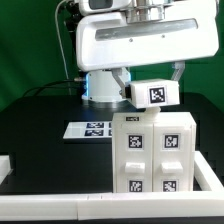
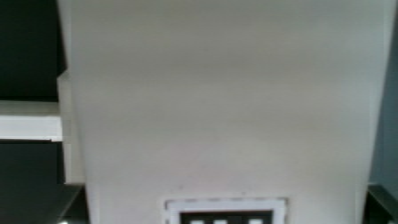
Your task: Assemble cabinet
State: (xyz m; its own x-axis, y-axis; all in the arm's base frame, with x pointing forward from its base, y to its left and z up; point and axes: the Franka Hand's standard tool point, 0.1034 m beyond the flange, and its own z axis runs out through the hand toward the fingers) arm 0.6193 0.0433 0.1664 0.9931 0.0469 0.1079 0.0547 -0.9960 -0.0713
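Note:
The white cabinet body [image 1: 152, 155] stands upright at the front of the black table, with several square tags on its near face. My gripper [image 1: 152, 80] hangs straight above it. It is shut on a small white cabinet block [image 1: 153, 94] with at least two tags, held level just over the body's top edge. In the wrist view that block's white face [image 2: 222, 100] fills nearly the whole picture. One tag [image 2: 226, 212] shows at the edge, and my fingers show at the bottom corners.
The marker board [image 1: 88, 128] lies flat on the table at the exterior view's left of the cabinet, in front of the arm's base [image 1: 100, 88]. A white rail [image 1: 50, 205] runs along the table's front edge and left corner.

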